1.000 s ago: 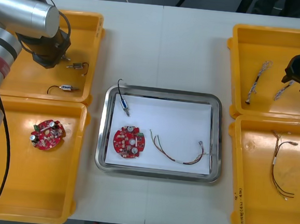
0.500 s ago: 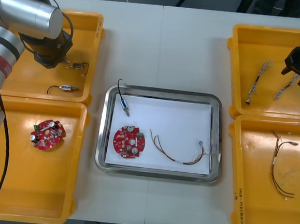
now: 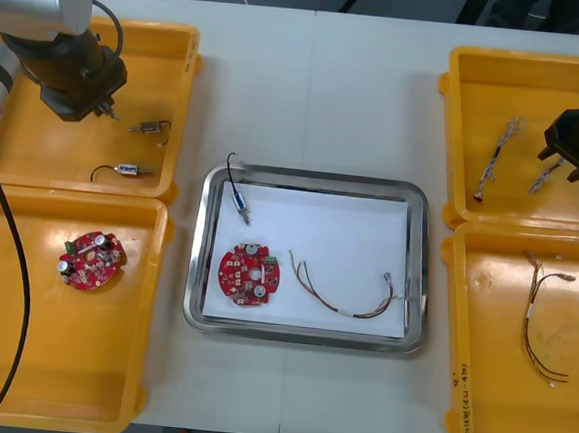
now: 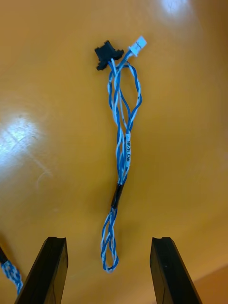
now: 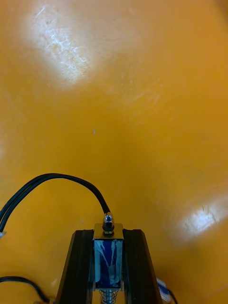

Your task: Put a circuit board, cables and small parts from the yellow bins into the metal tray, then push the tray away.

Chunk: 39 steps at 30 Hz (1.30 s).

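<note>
At the front view's upper left, our left claw grips a small metal part over a yellow bin; we fear its trailing black wire may snag. Upper right, our right claw gapes astride the blue-white cable.

4 yellow bins are recorded around the metal tray, white inside. In the tray a red circuit board is noted; right of the tray, a blue and white twisted cable.
</note>
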{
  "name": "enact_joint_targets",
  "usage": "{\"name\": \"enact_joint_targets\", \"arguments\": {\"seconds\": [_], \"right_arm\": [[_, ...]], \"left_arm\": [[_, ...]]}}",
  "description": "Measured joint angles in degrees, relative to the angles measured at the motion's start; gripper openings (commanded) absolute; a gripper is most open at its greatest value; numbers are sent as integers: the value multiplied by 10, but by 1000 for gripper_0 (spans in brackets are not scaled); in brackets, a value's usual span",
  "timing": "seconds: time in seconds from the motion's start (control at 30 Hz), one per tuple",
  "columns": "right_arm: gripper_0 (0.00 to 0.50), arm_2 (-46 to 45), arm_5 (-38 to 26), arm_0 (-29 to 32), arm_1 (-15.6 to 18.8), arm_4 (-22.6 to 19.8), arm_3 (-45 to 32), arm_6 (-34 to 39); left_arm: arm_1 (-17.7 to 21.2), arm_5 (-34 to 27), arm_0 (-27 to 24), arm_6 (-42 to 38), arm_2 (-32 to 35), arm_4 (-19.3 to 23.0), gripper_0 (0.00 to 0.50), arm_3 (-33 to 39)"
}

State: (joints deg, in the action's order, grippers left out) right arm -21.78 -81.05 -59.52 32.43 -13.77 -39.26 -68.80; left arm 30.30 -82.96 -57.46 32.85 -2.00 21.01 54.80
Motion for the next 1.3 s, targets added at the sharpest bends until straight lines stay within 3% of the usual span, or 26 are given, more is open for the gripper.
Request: {"name": "enact_joint_targets", "arguments": {"seconds": [0.3, 0.73, 0.97, 1.3], "right_arm": [[500, -8, 54, -10, 1, 6, 59, 0], [500, -8, 93, -13, 2, 18, 74, 19], [500, -8, 97, -13, 2, 16, 93, 19], [500, -8, 89, -14, 5, -1, 97, 33]], "left_arm": [[4, -89, 0, 27, 18, -1, 0, 70], [5, -200, 0, 100, 18, 4, 0, 178], [5, -256, 2, 106, 10, 34, 0, 252], [6, -265, 35, 108, -47, 87, 0, 392]]}}
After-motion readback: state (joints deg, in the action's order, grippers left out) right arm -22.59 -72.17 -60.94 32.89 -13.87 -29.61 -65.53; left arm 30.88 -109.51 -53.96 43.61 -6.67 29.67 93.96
